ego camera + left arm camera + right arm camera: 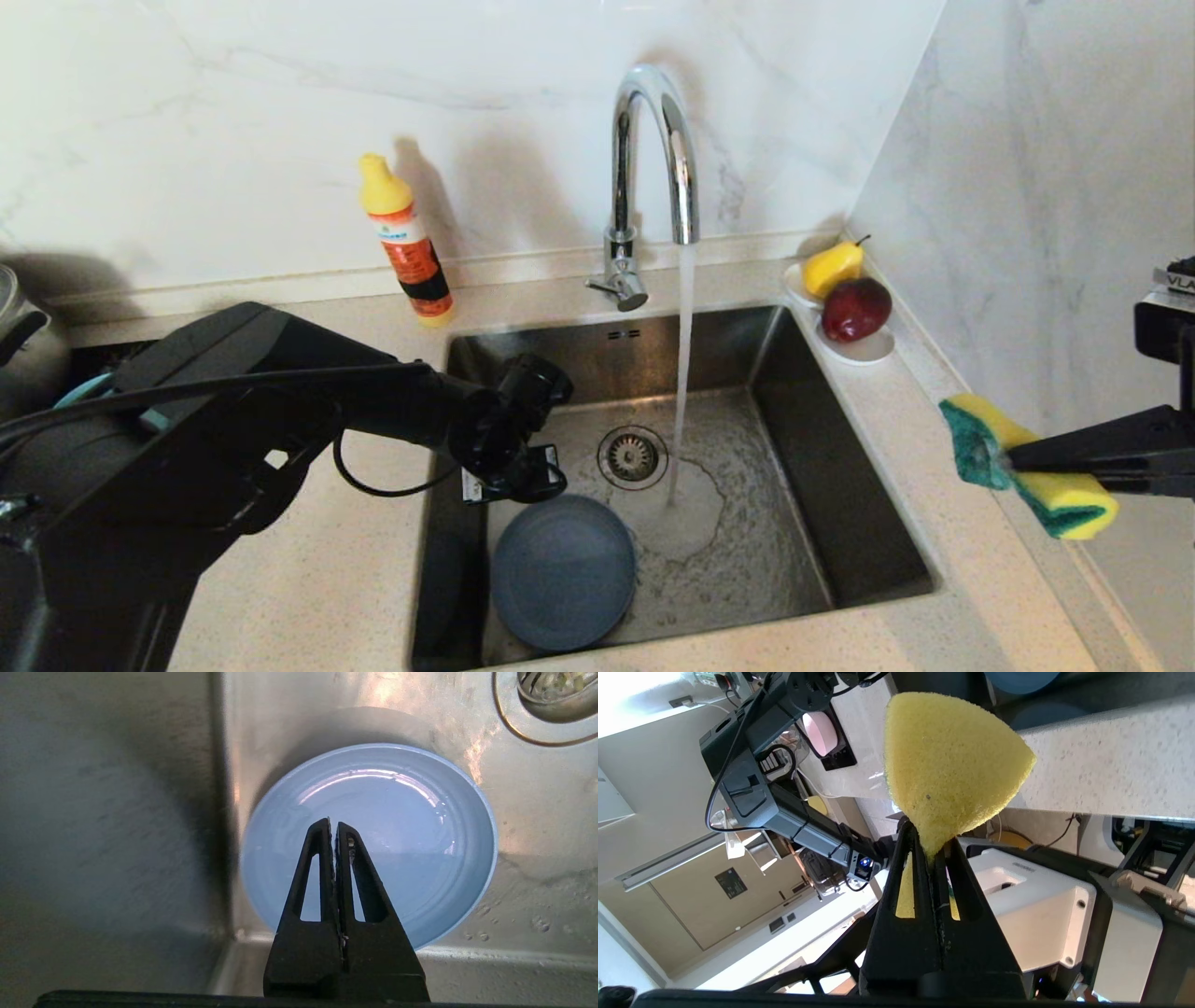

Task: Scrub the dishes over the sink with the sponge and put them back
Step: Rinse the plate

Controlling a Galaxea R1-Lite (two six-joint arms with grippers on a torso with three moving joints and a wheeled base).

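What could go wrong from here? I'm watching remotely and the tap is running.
The plate lies flat on the sink floor, wet; the shut left pincer above it may struggle to get under its rim. The right pincer pinches the sponge at its middle, over the counter, so it may drip there.

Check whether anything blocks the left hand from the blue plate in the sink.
Nothing visible does. The left hand, shut and empty, hangs directly above the blue plate, which lies flat on the sink floor with only open space between them. The water stream falls beside the plate, not across the path.
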